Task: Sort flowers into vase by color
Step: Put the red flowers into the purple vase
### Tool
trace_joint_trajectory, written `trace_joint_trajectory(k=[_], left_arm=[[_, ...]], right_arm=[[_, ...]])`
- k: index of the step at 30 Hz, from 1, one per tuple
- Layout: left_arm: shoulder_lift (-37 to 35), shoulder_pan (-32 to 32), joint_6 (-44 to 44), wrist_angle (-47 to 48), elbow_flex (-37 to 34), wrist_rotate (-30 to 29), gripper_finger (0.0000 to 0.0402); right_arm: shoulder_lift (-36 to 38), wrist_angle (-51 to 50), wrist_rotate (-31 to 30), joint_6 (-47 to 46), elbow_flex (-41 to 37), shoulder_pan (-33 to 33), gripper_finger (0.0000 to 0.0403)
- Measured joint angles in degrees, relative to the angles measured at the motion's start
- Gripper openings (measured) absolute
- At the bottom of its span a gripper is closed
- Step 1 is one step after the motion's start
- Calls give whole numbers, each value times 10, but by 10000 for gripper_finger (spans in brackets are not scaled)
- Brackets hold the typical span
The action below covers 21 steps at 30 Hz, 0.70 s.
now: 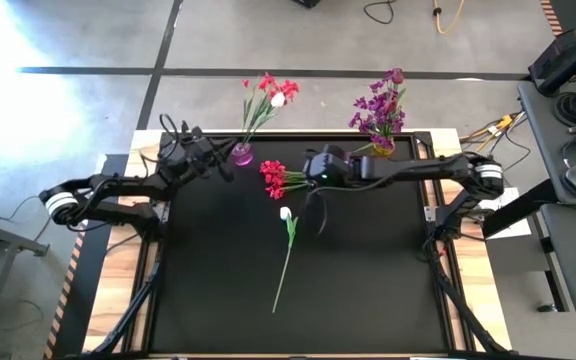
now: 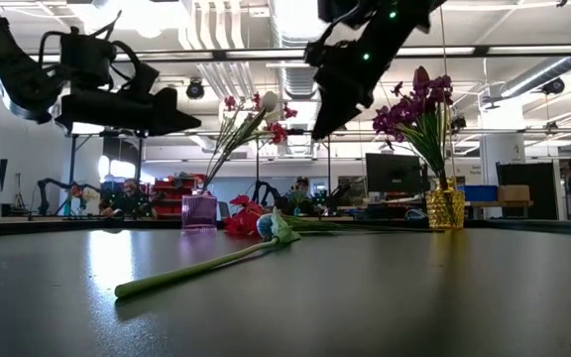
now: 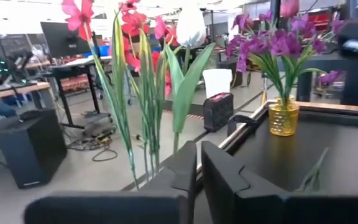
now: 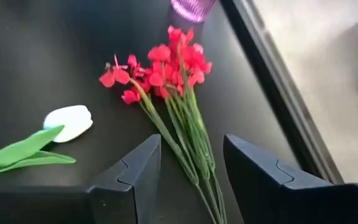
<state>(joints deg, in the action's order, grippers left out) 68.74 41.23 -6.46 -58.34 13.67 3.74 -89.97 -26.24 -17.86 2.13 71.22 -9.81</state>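
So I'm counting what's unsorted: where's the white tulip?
High view: the white tulip lies on the table's middle, just below the loose red bunch.

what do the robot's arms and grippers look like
Both arms are black and jointed, each with a white and silver band at its elbow and loose black cables along it. The left gripper and right gripper have flat, matte black fingers with notched inner edges.
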Motion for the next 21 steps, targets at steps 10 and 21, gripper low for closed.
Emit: trace_joint_trajectory(k=[10,21], left_arm=[[-36,0,27,-93,-71,3,1],[-54,0,44,-106,-79,31,0]], right_arm=[[-81,-84,176,50,36,-75,159],[-188,-95,179,146,71,-139,229]])
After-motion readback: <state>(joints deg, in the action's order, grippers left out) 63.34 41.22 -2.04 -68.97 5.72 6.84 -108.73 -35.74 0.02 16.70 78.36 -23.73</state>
